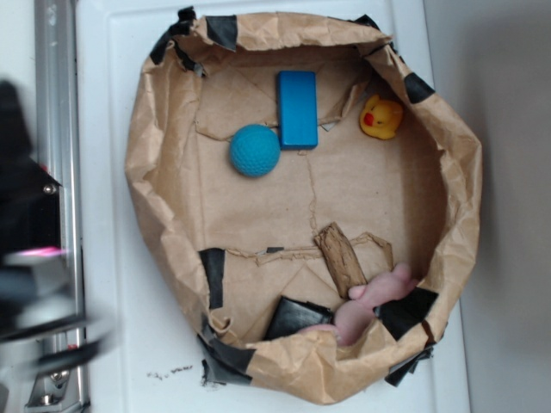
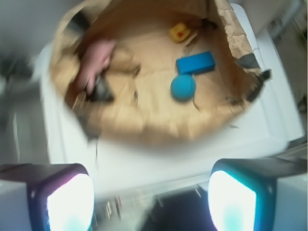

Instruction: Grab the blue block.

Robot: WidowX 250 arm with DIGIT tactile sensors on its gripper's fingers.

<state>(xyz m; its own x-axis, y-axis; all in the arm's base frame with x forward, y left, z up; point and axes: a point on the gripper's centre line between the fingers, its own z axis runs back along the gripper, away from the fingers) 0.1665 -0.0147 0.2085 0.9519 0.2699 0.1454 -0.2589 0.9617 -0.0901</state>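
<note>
Tool (image 2: 151, 197) fingers apart; blue block (image 1: 297, 109) flat, long axis toward bag rim (image 1: 284, 24).

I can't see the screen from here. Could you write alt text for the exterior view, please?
A blue block lies inside a crumpled brown paper enclosure on a white surface, with a teal dimpled ball right beside it and a yellow rubber duck nearby. At the opposite side are a brown wooden piece, a pink soft toy and a black object. A blurred robot arm sits outside the enclosure.

Smooth blue block (image 1: 297, 109), flat beside ball (image 1: 255, 151)
</note>
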